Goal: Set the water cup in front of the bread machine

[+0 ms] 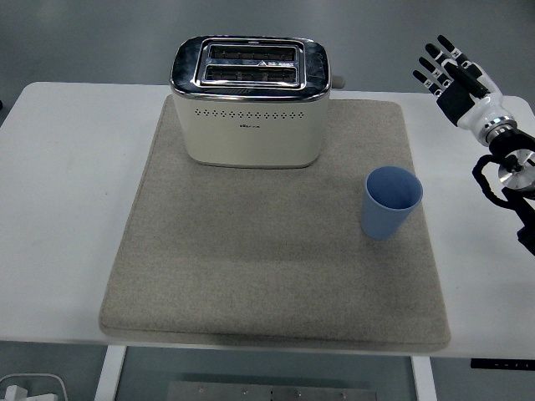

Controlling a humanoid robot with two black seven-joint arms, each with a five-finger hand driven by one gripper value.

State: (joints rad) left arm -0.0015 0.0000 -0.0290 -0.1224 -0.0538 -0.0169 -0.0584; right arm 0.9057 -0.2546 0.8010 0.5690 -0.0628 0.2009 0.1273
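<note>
**Before the grasp: cup at right of the mat, right hand raised and empty**

We saw the blue water cup standing upright and empty at centre right of the frame, on the grey felt mat that covered most of the white table; the cream bread machine, a two-slot toaster with a chrome top, stood at upper centre on the mat's far edge; the cup sat to the right of it and lower in the frame, well apart from it, so the stretch of mat directly below the machine lay bare. The right hand hung at the upper right of the frame, over the table's edge beyond the mat, its fingers spread and holding nothing; it was above and right of the cup and clear of it. No left arm appeared.

We judged the task not yet begun in effect, the step in hand being the reach; the next move would call for bringing the hand down and leftward to the cup's side, closing the fingers around its wall without tipping it, then carrying it left to the bare mat at mid-frame.
</note>
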